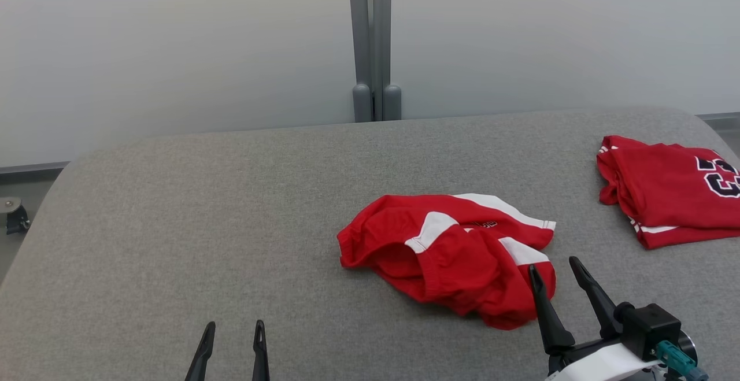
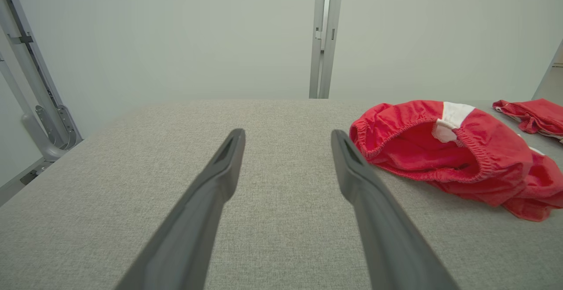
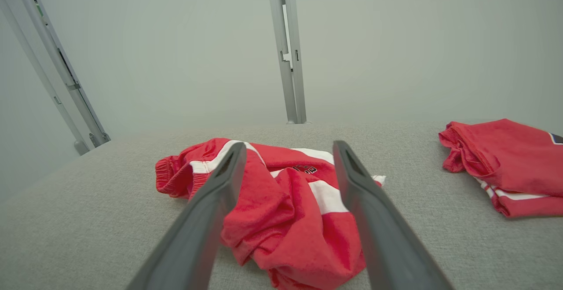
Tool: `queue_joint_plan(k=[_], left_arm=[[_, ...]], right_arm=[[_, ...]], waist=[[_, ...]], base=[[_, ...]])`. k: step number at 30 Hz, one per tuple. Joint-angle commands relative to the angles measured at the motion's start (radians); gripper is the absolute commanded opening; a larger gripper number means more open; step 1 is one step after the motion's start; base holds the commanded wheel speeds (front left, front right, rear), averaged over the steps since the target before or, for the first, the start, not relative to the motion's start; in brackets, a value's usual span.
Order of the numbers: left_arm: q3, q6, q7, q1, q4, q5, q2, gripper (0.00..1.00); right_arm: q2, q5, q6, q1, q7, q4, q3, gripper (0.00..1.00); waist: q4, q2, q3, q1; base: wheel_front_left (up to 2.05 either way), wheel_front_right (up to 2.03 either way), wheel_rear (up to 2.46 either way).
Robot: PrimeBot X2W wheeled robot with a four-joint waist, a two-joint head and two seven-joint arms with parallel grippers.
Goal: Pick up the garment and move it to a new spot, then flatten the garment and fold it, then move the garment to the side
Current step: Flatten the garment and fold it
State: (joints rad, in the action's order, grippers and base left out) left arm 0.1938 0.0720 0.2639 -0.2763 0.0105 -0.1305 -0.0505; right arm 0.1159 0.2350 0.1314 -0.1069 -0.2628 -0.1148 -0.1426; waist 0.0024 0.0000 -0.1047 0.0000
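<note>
1. The right gripper has its two long dark fingers spread wide, with nothing clamped between them.
2. In the head view its fingers point at the near-right end of the crumpled red garment, and one finger crosses in front of the cloth there. I cannot tell whether it touches the fabric.
3. In the right wrist view the right gripper frames the garment: a bunched red fold with a white stripe lies in the gap between the two fingers and spreads out past both of them.
4. The left gripper is also spread open and empty. It sits by the near edge of the grey surface, well apart from the garment.
5. In the left wrist view the left gripper points across bare surface, and the garment lies off to its right with the elastic waistband turned toward it.
6. The garment lies in a loose heap about midway between the near and far edges of the surface and right of centre, red with white panels.
7. A second red garment, a folded jersey with dark numerals, lies by the right edge toward the far right corner, apart from the heap.
</note>
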Motion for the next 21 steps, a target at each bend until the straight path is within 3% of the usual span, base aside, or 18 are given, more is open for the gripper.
queue_joint_plan(k=[1, 7, 13, 16, 21], left_arm=[[-0.001, 0.009, 0.0, 0.015, 0.003, -0.005, 0.0, 1.0], [0.001, 0.006, 0.0, 0.019, 0.005, 0.002, 0.0, 1.0], [0.049, -0.059, 0.0, 0.056, 0.029, -0.057, 0.0, 1.0], [0.106, -0.101, 0.0, 0.096, 0.062, -0.115, -0.001, 1.0], [0.235, -0.164, 0.0, 0.203, 0.188, -0.334, -0.002, 1.0]], right_arm=[[0.001, -0.002, -0.002, 0.011, -0.002, -0.001, 0.003, 1.0], [0.0, 0.002, -0.002, 0.012, -0.002, -0.001, 0.003, 1.0], [-0.001, -0.012, -0.002, 0.019, -0.002, -0.006, 0.003, 1.0], [0.006, -0.014, -0.002, 0.035, -0.002, -0.008, -0.006, 1.0], [0.017, -0.02, -0.002, 0.055, -0.002, -0.007, -0.017, 1.0]], waist=[[0.001, 0.0, 0.0, 0.0], [0.0, 0.0, 0.003, 0.0], [-0.013, 0.0, 0.021, 0.0], [-0.029, 0.0, 0.036, 0.0], [-0.065, 0.0, 0.071, 0.0]], base=[[0.0, 0.0, 0.0], [0.0, 0.0, 0.0], [0.0, 0.0, 0.0], [0.0, 0.0, 0.0], [0.0, 0.0, 0.0]])
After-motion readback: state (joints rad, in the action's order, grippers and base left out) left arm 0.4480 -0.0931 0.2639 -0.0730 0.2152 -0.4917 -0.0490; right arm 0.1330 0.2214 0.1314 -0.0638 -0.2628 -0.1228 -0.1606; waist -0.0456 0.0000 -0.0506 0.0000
